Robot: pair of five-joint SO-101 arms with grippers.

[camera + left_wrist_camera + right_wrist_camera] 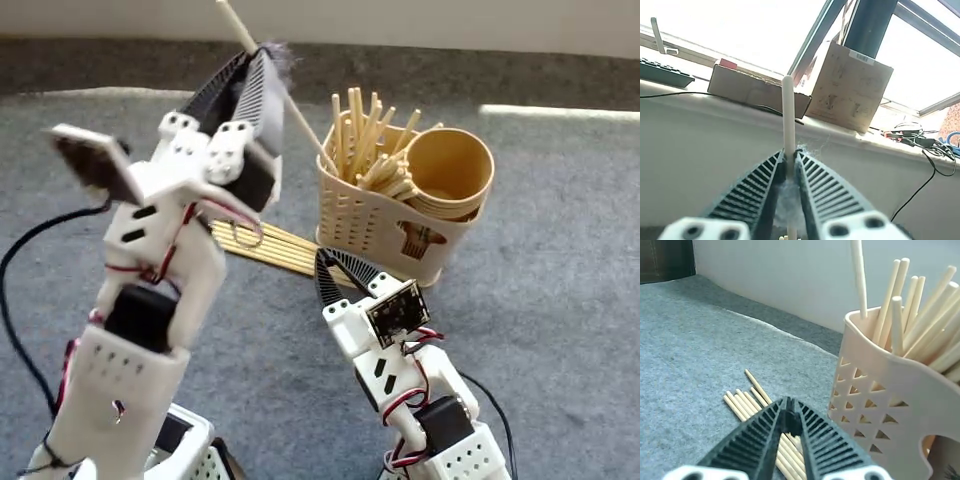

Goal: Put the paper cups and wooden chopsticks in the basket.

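My left gripper (pixel 262 58) is raised left of the basket (pixel 372 222) and shut on a wooden chopstick (pixel 300 115). The stick slants down so its lower end rests in the basket's front left corner. In the left wrist view the chopstick (pixel 788 115) stands up out of the shut left gripper (pixel 789 156). The beige basket holds several upright chopsticks (pixel 365 140) and stacked paper cups (pixel 452 170). More chopsticks (pixel 268 246) lie flat on the grey mat. My right gripper (pixel 789 415) hangs shut just over them (pixel 746 401), close to the basket (pixel 880 405), with nothing in it.
Grey carpet-like mat (pixel 560 300) covers the table, with open room right of the basket and at the front. A pale wall (pixel 450 20) runs along the far edge. Both arms' bases and cables (pixel 20 330) take up the near side.
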